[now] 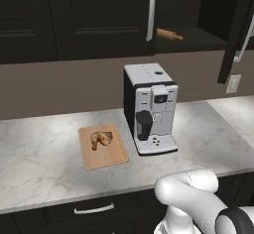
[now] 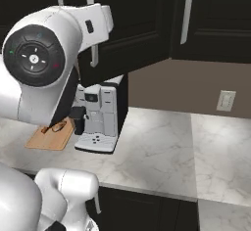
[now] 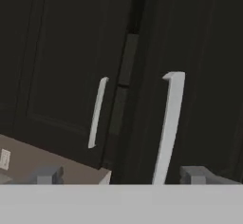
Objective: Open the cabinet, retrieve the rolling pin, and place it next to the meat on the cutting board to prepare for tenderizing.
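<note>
Left base view: we are seeing the rolling pin [image 1: 169,34] lying crosswise on the open cabinet's [image 1: 99,20] shelf, above the coffee machine [image 1: 150,110]. Hand view: we are holding the gripper [image 3: 124,174] wide, empty, facing a door handle [image 3: 170,123]

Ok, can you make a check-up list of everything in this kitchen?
Surface: white marble counter, nothing spilled.
Job's things: black-brown wall cabinet has its right door swung open; brown wooden rolling pin lies on its shelf; golden-brown chicken piece sits on the light tan wooden cutting board.
Clutter: white and black coffee machine beside the board.
Grippers: two-finger gripper open, holding nothing, facing cabinet doors.
Cables: nothing seen.
Surroundings: wall outlet; dark drawer below the counter.
</note>
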Available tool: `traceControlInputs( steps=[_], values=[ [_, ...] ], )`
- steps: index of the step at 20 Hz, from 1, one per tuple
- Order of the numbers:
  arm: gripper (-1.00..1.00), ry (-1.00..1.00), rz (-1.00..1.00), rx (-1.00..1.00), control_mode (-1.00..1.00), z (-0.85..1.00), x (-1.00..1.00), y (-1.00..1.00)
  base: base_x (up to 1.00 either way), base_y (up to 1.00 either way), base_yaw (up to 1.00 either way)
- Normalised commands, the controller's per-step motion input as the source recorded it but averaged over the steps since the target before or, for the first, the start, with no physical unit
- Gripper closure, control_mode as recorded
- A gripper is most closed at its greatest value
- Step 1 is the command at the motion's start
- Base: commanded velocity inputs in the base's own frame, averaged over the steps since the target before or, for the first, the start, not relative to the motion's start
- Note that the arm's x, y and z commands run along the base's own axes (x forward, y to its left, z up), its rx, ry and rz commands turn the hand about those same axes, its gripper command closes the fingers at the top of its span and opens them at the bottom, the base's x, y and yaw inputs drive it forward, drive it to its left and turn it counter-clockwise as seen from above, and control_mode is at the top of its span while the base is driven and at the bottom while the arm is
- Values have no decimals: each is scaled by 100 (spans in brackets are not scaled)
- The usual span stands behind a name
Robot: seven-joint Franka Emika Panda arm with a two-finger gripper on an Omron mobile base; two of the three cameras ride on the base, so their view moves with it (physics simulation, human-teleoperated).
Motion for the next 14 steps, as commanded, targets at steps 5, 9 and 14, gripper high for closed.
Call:
traceControlInputs(
  steps=[5,9,14],
  values=[
    [-100,-4,-4,-24,-100,0,-55,92,0,0,0],
    [-100,0,-14,-31,-100,-7,-9,100,0,0,0],
    [-100,0,-34,-32,-100,-25,37,61,0,0,0]
  ],
)
